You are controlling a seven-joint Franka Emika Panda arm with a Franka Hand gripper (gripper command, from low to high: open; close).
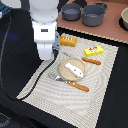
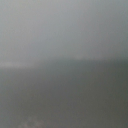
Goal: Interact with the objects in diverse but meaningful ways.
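In the exterior view my gripper [image 1: 46, 56] hangs low over the far left part of the striped mat [image 1: 40, 80]. Its fingers are not clear, so I cannot tell whether it is open or shut. The orange bread loaf [image 1: 68, 41] lies just to its right. The yellow red-marked packet [image 1: 93, 50] lies further right, with the orange handle of a knife in front of it. The white oblong piece [image 1: 73, 70] rests on the tan round plate [image 1: 64, 65]. The pale blue-and-white carton is at my gripper. The wrist view is a grey blur.
Two grey pots [image 1: 71, 12] [image 1: 94, 15] stand on the brown surface behind the mat, with a pale bowl [image 1: 124, 19] at the right edge. An orange-handled fork lies in front of the plate. A black cable [image 1: 15, 95] runs at the left.
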